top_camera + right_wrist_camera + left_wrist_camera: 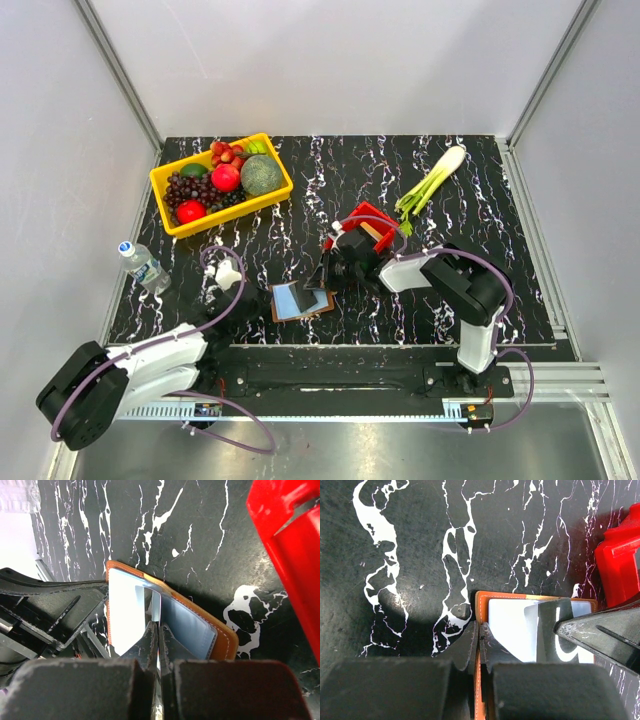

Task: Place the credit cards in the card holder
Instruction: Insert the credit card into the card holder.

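Left arm: we see it stretched low from its base towards the table's front centre.
Left gripper (478, 630): its matte black fingers are pinched tight on the near leather edge of the card holder (300, 300).
Right arm: it is folded at the elbow, with the forearm reaching left and the wrist tipped down over the holder.
Right gripper (159, 627): the fingers are pressed together on a thin pale sheet (156, 602) that stands up from the holder's inside. We cannot tell whether it is a card or a sleeve.
Card holder: it lies open on the table (480, 230) between the two grippers. It is tan-brown leather with a pale stitched border, rounded corners and a smooth pale blue lining.
Table: glossy black with white marble veins.
Red bin (290, 555): hard shiny plastic, near the holder on its far right side.
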`<state>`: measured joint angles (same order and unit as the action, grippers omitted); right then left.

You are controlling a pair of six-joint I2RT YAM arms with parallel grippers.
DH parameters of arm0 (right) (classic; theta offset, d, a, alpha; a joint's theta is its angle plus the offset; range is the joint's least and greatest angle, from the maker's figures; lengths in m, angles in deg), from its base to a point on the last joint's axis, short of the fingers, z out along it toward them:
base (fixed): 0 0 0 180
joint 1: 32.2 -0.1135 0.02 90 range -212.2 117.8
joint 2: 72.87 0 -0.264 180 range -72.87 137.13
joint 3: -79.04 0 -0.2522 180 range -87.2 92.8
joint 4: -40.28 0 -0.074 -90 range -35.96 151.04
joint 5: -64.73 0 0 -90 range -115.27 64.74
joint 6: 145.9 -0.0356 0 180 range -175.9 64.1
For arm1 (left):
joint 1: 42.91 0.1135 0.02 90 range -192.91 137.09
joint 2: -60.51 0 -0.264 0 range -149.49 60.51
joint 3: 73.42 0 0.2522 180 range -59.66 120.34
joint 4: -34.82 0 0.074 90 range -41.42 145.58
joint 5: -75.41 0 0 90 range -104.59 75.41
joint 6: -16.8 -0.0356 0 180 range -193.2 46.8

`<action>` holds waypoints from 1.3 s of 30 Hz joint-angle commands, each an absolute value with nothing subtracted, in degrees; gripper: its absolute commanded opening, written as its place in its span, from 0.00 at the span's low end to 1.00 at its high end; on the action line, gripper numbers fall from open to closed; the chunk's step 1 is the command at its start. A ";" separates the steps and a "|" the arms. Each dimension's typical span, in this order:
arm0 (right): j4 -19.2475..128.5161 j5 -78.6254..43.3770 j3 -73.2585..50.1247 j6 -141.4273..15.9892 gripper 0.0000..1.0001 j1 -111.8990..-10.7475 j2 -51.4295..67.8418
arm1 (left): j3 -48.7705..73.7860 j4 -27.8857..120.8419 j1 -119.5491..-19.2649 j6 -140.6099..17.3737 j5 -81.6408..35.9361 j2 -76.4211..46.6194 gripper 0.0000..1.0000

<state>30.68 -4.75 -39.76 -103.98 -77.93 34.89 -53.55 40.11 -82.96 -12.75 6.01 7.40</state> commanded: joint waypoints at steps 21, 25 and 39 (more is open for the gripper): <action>30.14 -23.34 -45.02 -113.21 0.00 -85.37 34.87 | -56.23 36.89 -83.16 -10.09 1.93 6.10 0.00; 30.74 -20.87 -42.47 -111.19 0.00 -85.90 36.37 | -56.06 36.28 -83.16 -10.18 2.02 6.10 0.00; 33.74 -24.38 -45.45 -108.64 0.36 -85.81 28.56 | -56.50 41.72 -83.16 -9.92 4.13 10.23 0.00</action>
